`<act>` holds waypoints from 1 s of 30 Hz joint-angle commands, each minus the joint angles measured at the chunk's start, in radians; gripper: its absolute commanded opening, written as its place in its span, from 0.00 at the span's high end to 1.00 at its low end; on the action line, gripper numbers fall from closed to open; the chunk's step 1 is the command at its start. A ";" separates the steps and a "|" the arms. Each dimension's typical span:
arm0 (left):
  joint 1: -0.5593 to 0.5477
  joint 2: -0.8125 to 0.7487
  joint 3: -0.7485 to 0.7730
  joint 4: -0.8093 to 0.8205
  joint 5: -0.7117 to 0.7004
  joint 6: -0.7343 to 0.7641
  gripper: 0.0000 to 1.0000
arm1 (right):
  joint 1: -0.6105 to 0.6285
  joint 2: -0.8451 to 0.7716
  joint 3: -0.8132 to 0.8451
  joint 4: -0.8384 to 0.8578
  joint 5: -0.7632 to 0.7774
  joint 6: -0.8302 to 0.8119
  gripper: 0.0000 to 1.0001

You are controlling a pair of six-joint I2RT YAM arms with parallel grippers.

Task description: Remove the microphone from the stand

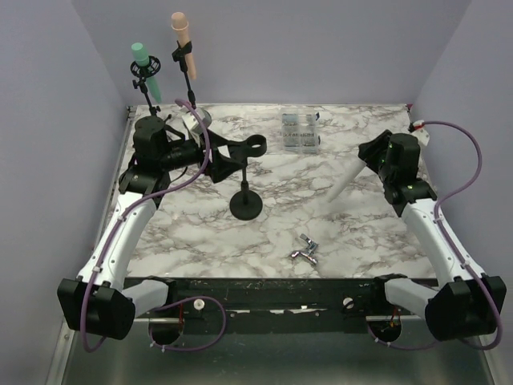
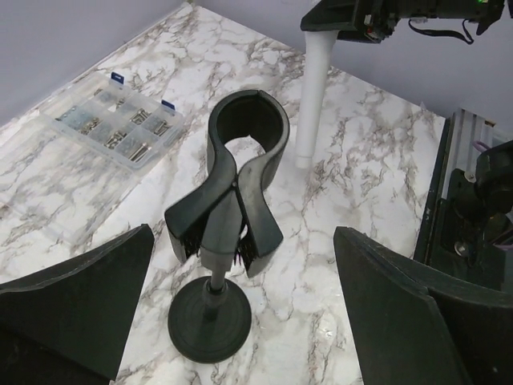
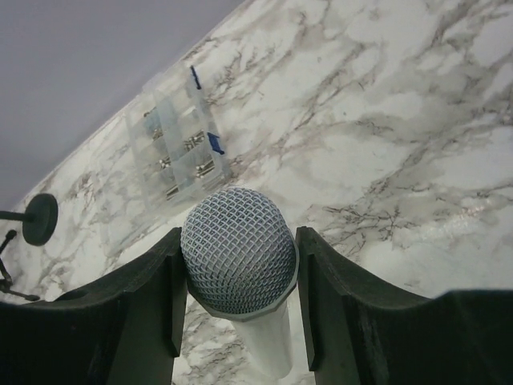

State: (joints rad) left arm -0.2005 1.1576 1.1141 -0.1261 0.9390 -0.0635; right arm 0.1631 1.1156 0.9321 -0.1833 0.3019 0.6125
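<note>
Rightward, microphone [image 1: 346, 180] well apart from stand [image 1: 246, 207]

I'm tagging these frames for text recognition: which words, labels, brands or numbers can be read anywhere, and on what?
No text can be read in any view.
The parts box shows blue clips but no legible label.
The microphone and the stand show no print or logo.
</note>
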 commanded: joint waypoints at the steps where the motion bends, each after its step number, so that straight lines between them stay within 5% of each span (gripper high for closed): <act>1: -0.005 -0.049 -0.003 0.015 -0.031 -0.026 0.02 | -0.192 0.043 -0.070 -0.021 -0.333 0.208 0.99; 6: -0.005 -0.119 0.064 -0.080 -0.236 -0.083 0.02 | -0.388 0.119 -0.159 0.047 -0.530 0.394 0.99; 13: -0.006 -0.105 0.325 -0.191 -0.502 -0.209 0.02 | -0.478 0.179 -0.222 0.092 -0.391 0.622 0.99; 23: 0.001 -0.146 0.164 -0.087 -0.761 -0.073 0.02 | -0.517 0.452 -0.069 0.202 -0.325 0.862 0.99; 30: 0.025 -0.169 0.117 -0.074 -0.775 -0.077 0.02 | -0.517 0.721 0.162 0.156 -0.317 0.859 0.99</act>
State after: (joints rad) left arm -0.1925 1.0222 1.2362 -0.2359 0.2153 -0.1585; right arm -0.3485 1.7267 0.9844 -0.0326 -0.0437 1.4387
